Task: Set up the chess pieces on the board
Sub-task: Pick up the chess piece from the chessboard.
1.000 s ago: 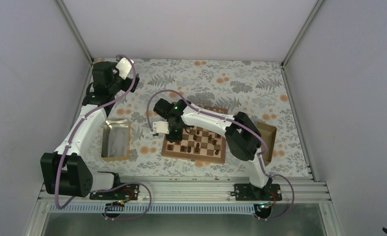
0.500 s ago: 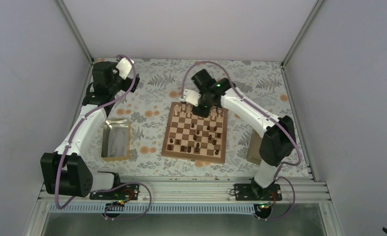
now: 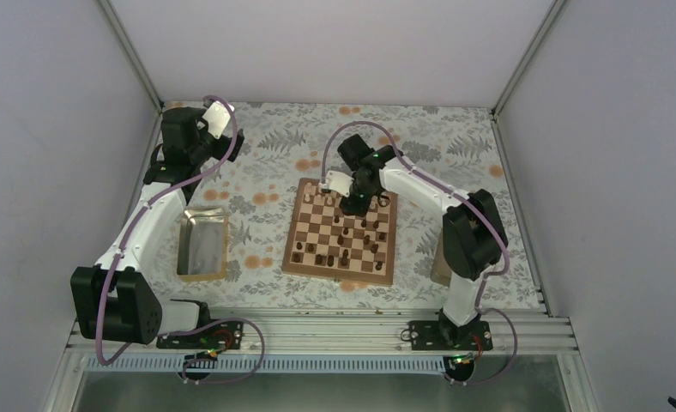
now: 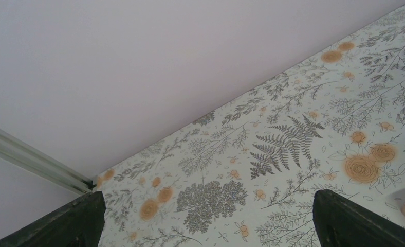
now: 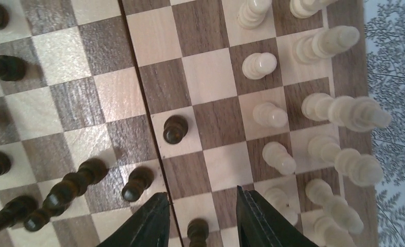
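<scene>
The board (image 5: pixel 205 77) is softly glossy grained wood, the chess pieces (image 5: pixel 259 65) smooth wood, the tray (image 3: pixel 181 249) dull metal.

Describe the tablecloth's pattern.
The tablecloth has grey ferns and orange flowers on white; left wrist view.

You find no text, label, brand, number or sign to read here, not on the board (image 5: pixel 205 74) nor the chess pieces (image 5: pixel 175 128).

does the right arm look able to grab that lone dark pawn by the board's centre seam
Probably yes: the right gripper hangs open close over the board, and the lone dark pawn has the squares beside it empty, so there should be room to close on it.
</scene>
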Controlling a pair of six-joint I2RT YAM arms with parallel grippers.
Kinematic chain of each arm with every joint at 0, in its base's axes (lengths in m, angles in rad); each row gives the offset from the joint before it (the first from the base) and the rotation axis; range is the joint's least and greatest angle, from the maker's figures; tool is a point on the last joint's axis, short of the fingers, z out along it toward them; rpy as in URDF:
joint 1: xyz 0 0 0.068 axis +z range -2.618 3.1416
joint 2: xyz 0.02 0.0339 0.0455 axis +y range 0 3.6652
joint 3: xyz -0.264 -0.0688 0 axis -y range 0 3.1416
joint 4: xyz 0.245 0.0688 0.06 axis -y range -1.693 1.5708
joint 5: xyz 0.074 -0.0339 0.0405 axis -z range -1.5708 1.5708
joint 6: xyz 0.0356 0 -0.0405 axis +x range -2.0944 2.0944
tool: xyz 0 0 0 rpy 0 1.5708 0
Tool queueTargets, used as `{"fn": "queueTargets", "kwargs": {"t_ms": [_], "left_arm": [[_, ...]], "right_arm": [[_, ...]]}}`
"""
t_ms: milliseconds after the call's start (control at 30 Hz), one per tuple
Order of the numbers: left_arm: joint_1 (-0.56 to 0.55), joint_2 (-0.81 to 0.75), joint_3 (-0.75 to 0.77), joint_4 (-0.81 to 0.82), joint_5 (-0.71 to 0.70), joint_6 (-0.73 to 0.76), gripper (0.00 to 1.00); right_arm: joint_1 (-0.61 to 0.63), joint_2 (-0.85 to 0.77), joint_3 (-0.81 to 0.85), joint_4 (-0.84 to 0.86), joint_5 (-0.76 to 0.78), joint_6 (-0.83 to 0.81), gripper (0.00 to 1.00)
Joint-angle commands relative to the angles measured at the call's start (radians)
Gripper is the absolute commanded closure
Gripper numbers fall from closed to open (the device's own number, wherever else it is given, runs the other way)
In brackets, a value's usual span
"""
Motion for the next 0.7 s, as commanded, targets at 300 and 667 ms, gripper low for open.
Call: {"fn": "queueTargets", "kwargs": {"t_ms": [300,667], "left_arm": [[0.006,0.002,0.000,0.017,0.017,0.010,0.00],[0.006,-0.007,-0.004,0.019,0.022,0.012,0.00]], "right_arm": [[0.039,0.123,0.086,0.014,-0.051,-0.017,0.64],[0.049,0.161,0.088,0.025,-0.053,-0.015,0.65]]}}
